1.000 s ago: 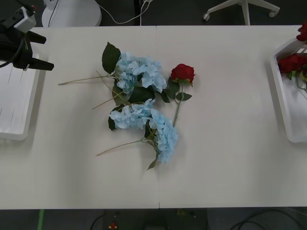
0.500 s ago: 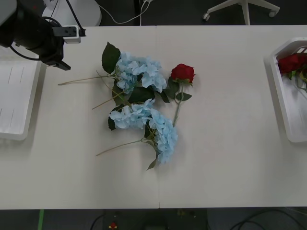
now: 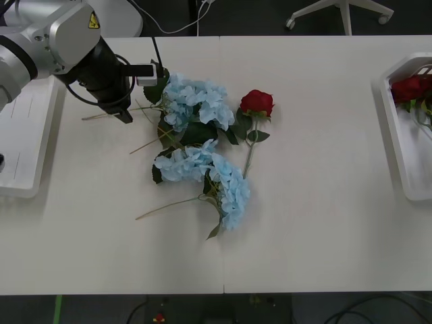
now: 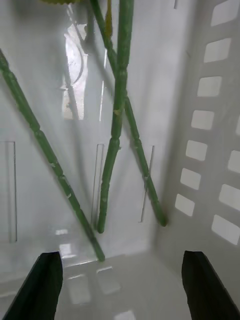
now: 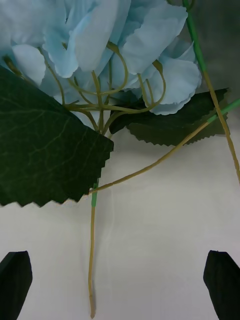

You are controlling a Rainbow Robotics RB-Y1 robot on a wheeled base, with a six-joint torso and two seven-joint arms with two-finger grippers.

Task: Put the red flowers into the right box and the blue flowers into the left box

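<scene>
Hovering over the tan stems at ten o'clock of the blue flowers [image 3: 199, 145], the left gripper [image 3: 127, 116] has fingers spread — crossed stems could snag a second cluster or the lone rose [image 3: 257, 102]. Right gripper [image 4: 120, 282], fingers apart, waits inside the right box [image 3: 405, 145].

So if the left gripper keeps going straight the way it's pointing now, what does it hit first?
Most likely the tan stem of the top blue flower cluster, lying on the table between the open fingers of the left gripper. Depth is hard to judge.
</scene>
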